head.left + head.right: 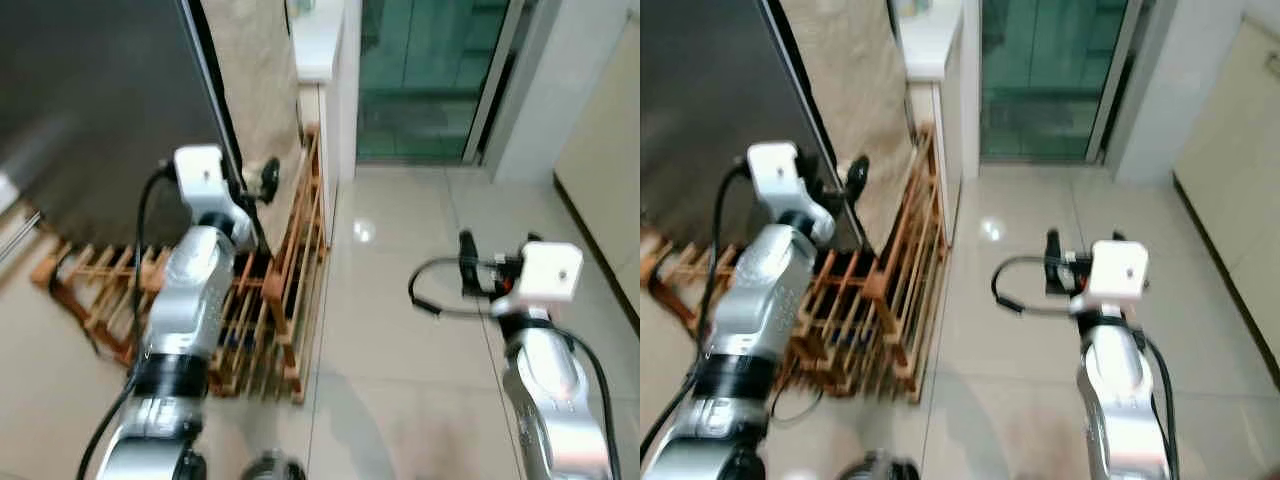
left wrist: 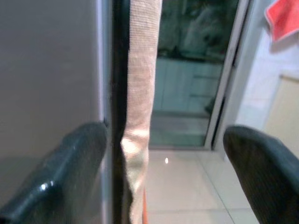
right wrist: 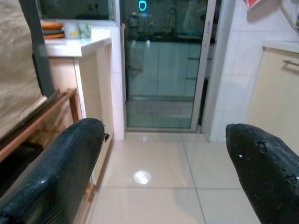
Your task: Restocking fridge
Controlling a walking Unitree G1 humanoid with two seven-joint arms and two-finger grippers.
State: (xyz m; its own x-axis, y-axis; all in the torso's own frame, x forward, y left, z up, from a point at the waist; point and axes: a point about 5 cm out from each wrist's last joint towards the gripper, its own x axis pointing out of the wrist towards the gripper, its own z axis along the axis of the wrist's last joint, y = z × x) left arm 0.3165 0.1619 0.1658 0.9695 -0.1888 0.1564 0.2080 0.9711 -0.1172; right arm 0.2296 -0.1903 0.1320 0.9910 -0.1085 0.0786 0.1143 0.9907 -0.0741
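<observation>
Grey metal of the fridge door (image 1: 100,110) is seen at the far left in the left eye view, its right edge met by the raised left gripper (image 1: 262,178); a wooden rack (image 1: 290,290) stands below it and a beige cloth (image 1: 260,80) hangs just beyond; the right gripper (image 1: 466,262) is held out over pale floor tiles (image 1: 400,330) at the right.

From the left wrist, the fingers (image 2: 65,172) are spread wide, one overlapping the door face (image 2: 46,70), with the door's edge between them.

From the right wrist, wide-spread fingers (image 3: 56,172) hold nothing, before a glass door (image 3: 159,65).
</observation>
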